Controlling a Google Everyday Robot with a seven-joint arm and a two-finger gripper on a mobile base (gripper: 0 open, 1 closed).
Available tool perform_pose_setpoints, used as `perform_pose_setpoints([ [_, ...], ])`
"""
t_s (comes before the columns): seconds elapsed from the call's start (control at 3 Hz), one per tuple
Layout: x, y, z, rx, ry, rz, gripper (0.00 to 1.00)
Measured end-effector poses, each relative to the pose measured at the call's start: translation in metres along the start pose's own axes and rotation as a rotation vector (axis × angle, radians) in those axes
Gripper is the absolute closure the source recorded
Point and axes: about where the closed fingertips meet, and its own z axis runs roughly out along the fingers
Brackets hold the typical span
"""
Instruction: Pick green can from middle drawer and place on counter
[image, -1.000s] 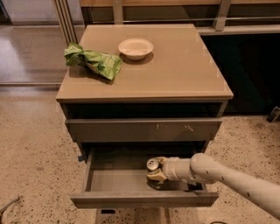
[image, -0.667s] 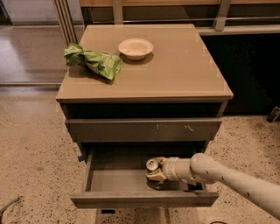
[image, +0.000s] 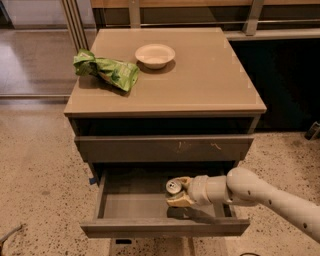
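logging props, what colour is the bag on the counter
Bag: bright green, camera view. Hand is in the open drawer at the can.

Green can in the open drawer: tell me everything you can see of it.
The can shows mainly its round silver top with a pull tab; its dark body is mostly hidden. It looks metal. It is over the middle part of the open drawer, clamped between the tan fingers of the gripper. Whether it touches the drawer floor cannot be told.
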Motion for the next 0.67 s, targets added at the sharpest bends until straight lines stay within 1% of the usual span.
perform_pose_setpoints([
  [0.33,-0.066,0.019,-0.042,0.006,-0.024,0.055,1.00],
  [0.67,-0.168,0.025,-0.096,0.035,-0.006,0.048,1.00],
])
